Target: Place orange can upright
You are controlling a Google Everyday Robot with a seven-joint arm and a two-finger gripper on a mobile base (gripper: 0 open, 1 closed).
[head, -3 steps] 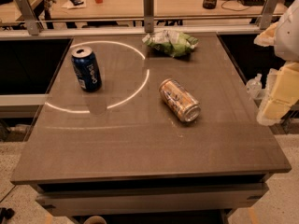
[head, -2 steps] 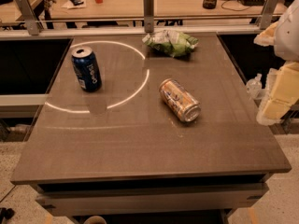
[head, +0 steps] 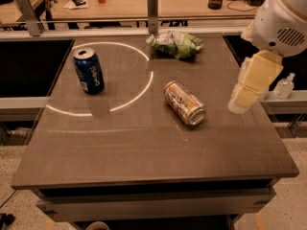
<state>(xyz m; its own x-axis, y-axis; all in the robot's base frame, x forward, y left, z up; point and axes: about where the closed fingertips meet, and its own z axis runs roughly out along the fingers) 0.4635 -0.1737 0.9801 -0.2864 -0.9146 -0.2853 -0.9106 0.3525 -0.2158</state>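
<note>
The orange can point(head: 184, 103) lies on its side near the middle of the brown table point(head: 144, 147), its silver end pointing toward the front right. It has a shiny orange-copper body with pale markings. My gripper point(head: 238, 104) hangs at the tip of the cream arm segment point(head: 253, 79) over the table's right edge. It is to the right of the can, apart from it and above the tabletop. Nothing is seen in it.
A dark blue can point(head: 88, 71) stands upright at the back left, inside a bright white ring of light point(head: 144, 87) on the tabletop. A green crumpled chip bag point(head: 176, 43) lies at the back centre. A small clear bottle point(head: 284, 86) stands beyond the right edge.
The arm and gripper have moved left, in over the table's right edge toward the orange can. The cans and the bag have not moved.
</note>
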